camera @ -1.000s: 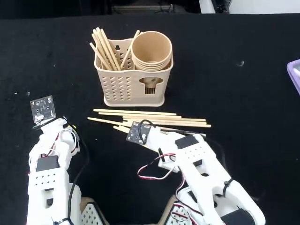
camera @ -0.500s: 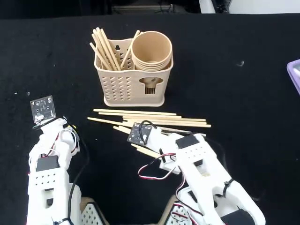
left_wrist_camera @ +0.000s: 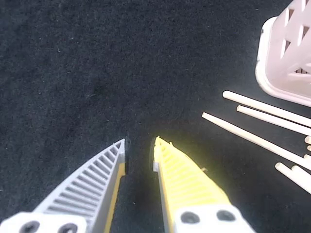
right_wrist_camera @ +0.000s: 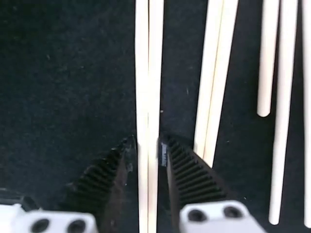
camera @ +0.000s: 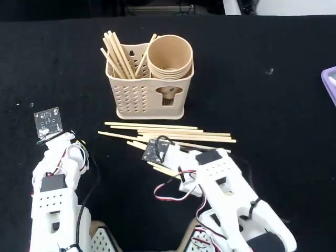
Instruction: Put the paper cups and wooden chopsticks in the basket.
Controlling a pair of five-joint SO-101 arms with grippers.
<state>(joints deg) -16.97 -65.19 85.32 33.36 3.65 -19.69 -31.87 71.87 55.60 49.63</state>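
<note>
- 2 chopsticks [right_wrist_camera: 148, 73] sit pinched in my right gripper [right_wrist_camera: 147, 143], lying lengthwise along its closed jaws.
- Basket [camera: 149, 102] stands beyond the loose sticks [camera: 173, 137], nearer this arm.
- Left gripper [left_wrist_camera: 140, 143] hangs slightly parted, empty.

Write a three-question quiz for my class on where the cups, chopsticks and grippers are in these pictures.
1. True or false: the paper cups stand stacked inside the basket.
2. What is the right gripper shut on? A) a paper cup B) two chopsticks C) nothing
3. Which gripper is open over the bare table, holding nothing?

Key: 1 true; 2 B; 3 the left gripper.
</note>
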